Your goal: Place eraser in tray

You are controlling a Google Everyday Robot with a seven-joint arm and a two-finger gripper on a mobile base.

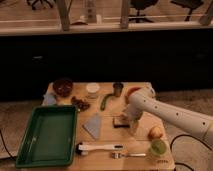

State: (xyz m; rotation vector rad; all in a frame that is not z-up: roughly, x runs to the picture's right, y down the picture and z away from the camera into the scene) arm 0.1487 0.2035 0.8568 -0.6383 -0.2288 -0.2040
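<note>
The eraser (pixel 119 122), a small dark and tan block, lies on the wooden table right of centre. My gripper (pixel 127 118) hangs at the end of the white arm that reaches in from the right. It is lowered right over the eraser's right side and stands open, with the eraser resting on the table. The green tray (pixel 47 135) sits at the table's front left, well apart from the eraser, and nothing lies in it.
A grey-blue cloth (pixel 93 125) lies between tray and eraser. A white-handled tool (pixel 97 147) and a fork (pixel 127 155) lie along the front edge. An apple (pixel 155 132) and a green cup (pixel 158 148) stand at the right. A dark bowl (pixel 62 86), a white cup (pixel 92 89) and a metal cup (pixel 118 88) line the back.
</note>
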